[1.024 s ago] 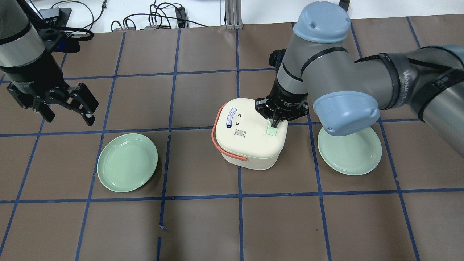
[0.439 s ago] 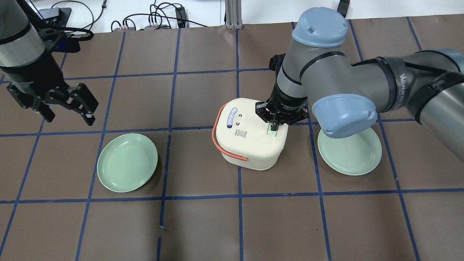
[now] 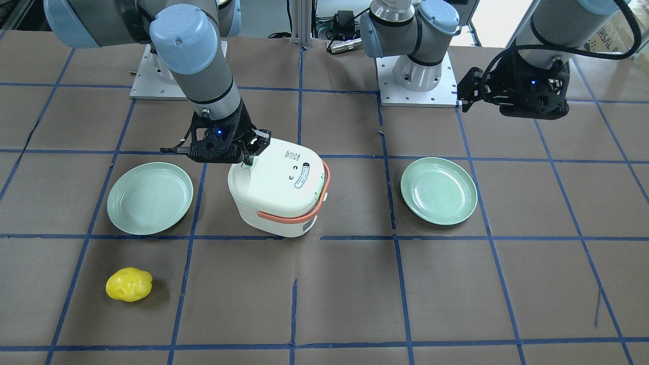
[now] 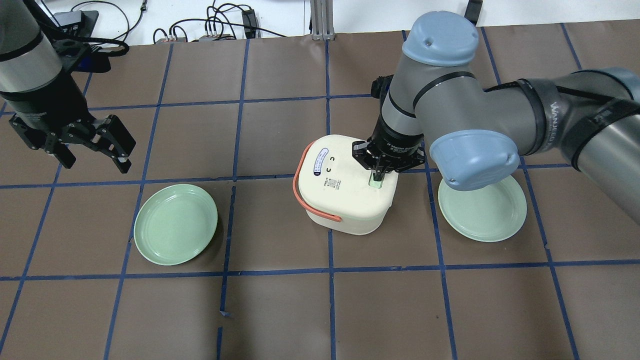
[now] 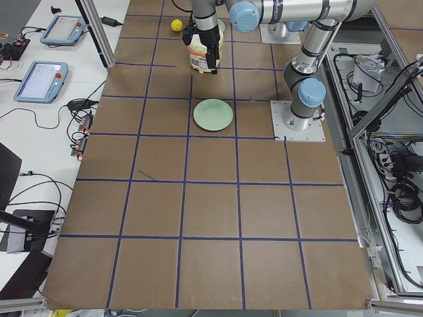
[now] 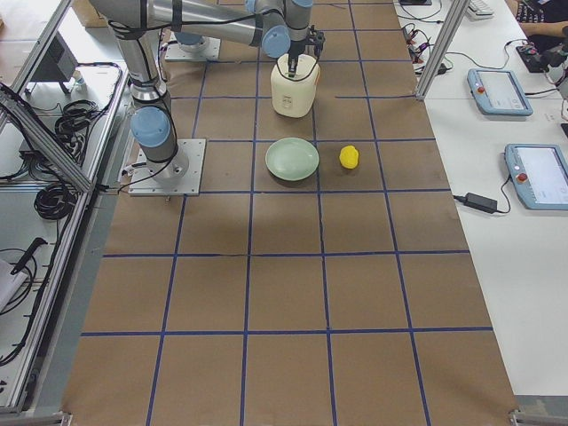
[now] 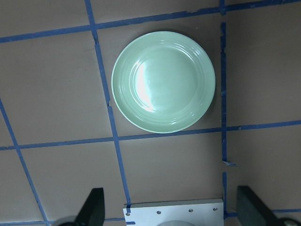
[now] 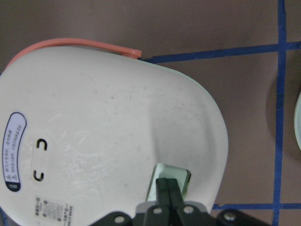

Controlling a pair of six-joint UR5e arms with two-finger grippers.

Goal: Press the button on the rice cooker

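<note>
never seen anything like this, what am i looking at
Two robot arms work at a table covered in brown paper with blue tape lines. Four fixed cameras look from above, the front and both ends; two more ride on the wrists. On the table: a white rice cooker with an orange handle, two pale green round plates, a yellow lumpy object. The right pincer is shut, tips on the cooker's small mint-green button. The left pincer hangs open near one plate, holding nothing.

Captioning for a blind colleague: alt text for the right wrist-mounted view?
The right gripper, fingers closed together, sets its tips on the small mint-green button at the edge of the white rice cooker lid; a salmon handle curves along the opposite edge.
</note>
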